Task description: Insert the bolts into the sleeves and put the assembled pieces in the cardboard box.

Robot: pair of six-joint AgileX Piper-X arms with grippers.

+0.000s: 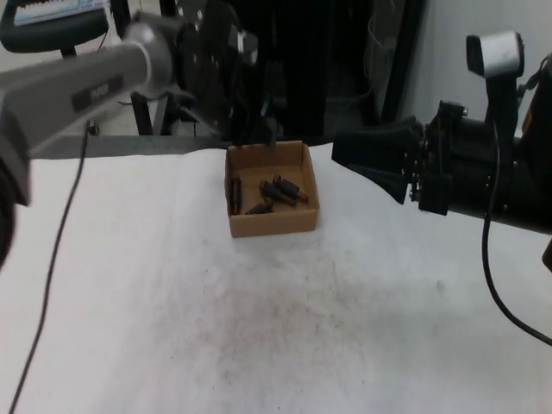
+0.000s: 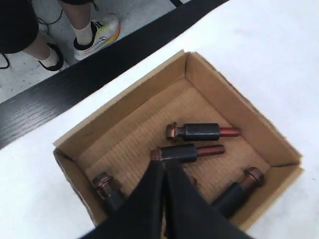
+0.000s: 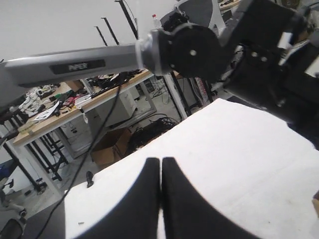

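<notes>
Left gripper, fingers pressed together, hangs over the cardboard box — four sleeved bolts inside; right gripper, likewise closed, right of it.

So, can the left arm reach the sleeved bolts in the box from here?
Probably yes: the left tool hangs shut right over the open cardboard box, with nothing covering the sleeved bolts.

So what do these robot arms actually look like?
The left arm is a grey tube with a dark label strip, ending in a black wrist. The right arm is black, with a black cable looping below. Both have black tapered jaws.
</notes>
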